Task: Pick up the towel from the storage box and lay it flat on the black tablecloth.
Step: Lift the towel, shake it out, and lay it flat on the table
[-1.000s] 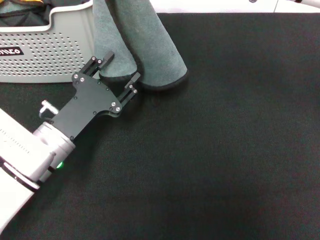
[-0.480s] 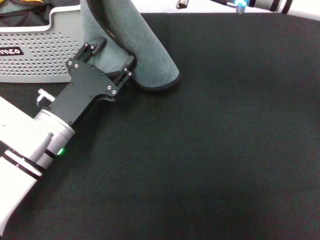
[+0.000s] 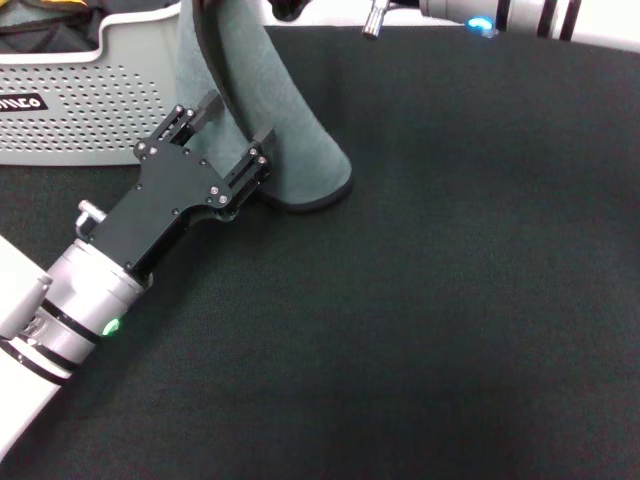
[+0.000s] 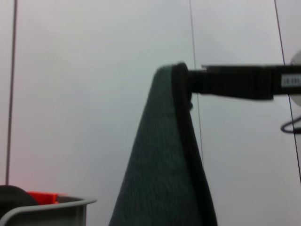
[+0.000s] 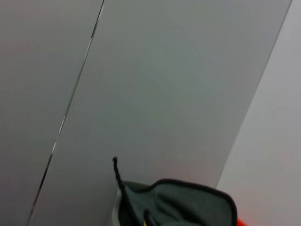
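Though hanging, towel (image 3: 265, 95) between left gripper (image 3: 227, 130) fingers.

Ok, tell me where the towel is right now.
In the head view the towel hangs grey side out at upper left, beside the storage box, its lower fold on the black tablecloth by the left gripper.

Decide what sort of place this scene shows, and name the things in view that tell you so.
Probably an indoor robot test bench: a black tablecloth covers the table, a storage box stands at its far-left corner, the towel hangs beside the left gripper, and plain pale wall panels rise behind.
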